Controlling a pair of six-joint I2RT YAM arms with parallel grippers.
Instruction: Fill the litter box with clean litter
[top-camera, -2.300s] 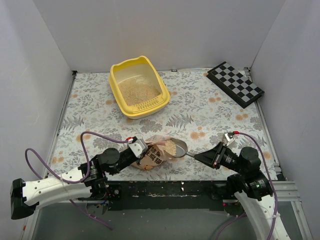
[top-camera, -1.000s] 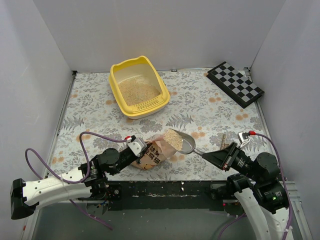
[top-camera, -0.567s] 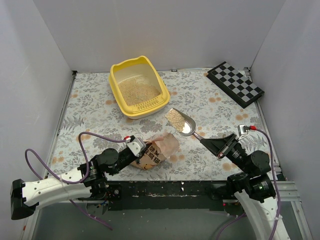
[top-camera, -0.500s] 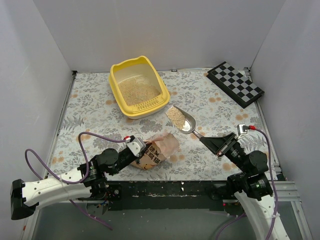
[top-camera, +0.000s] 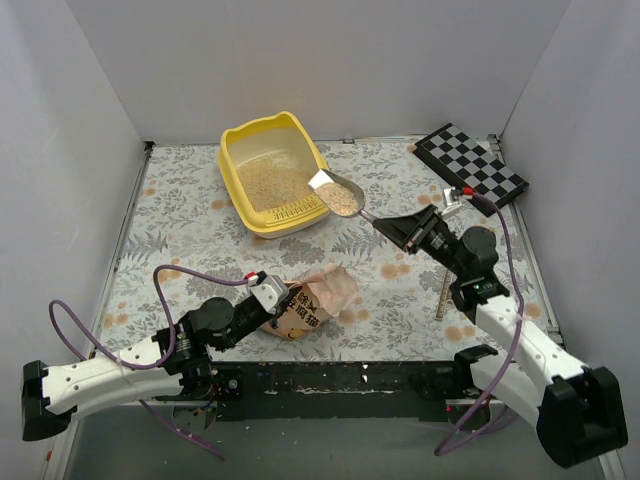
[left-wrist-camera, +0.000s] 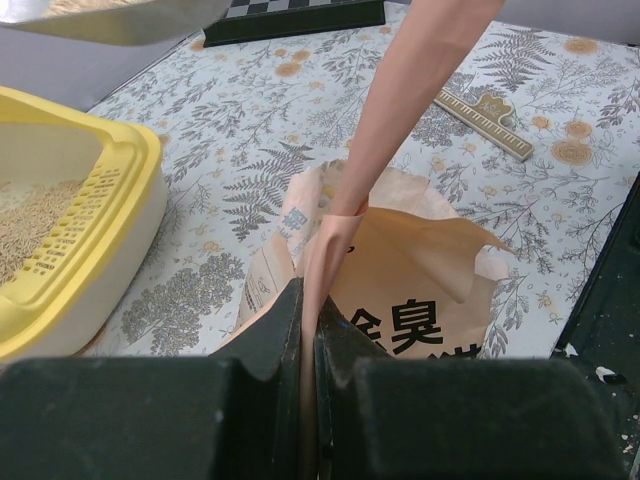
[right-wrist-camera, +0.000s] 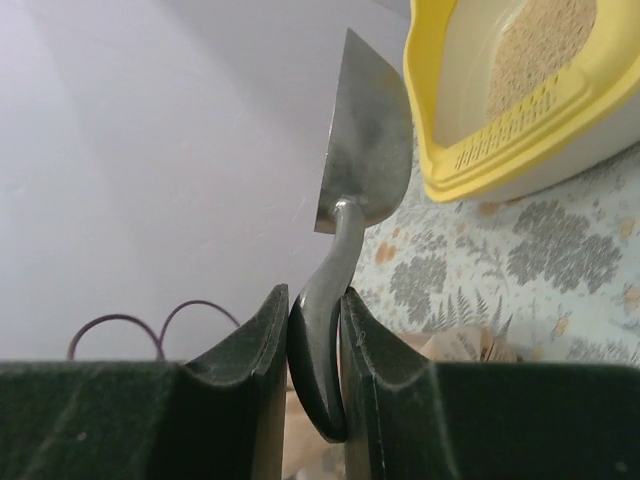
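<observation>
The yellow litter box stands at the back of the table, with pale clean litter covering its floor. My right gripper is shut on the handle of a silver scoop, whose bowl holds clean litter and hangs over the box's near right corner. In the right wrist view the scoop sits just left of the box rim. My left gripper is shut on the edge of the orange-pink bag, which stands open in the left wrist view.
A black-and-white checkered board lies flat at the back right. A wooden ruler lies on the floral cloth to the right of the bag. Grey walls close in the left, back and right sides.
My right arm has lifted the loaded scoop out of the bag and carried it back and left to the litter box's corner. The left gripper and bag have stayed put.
</observation>
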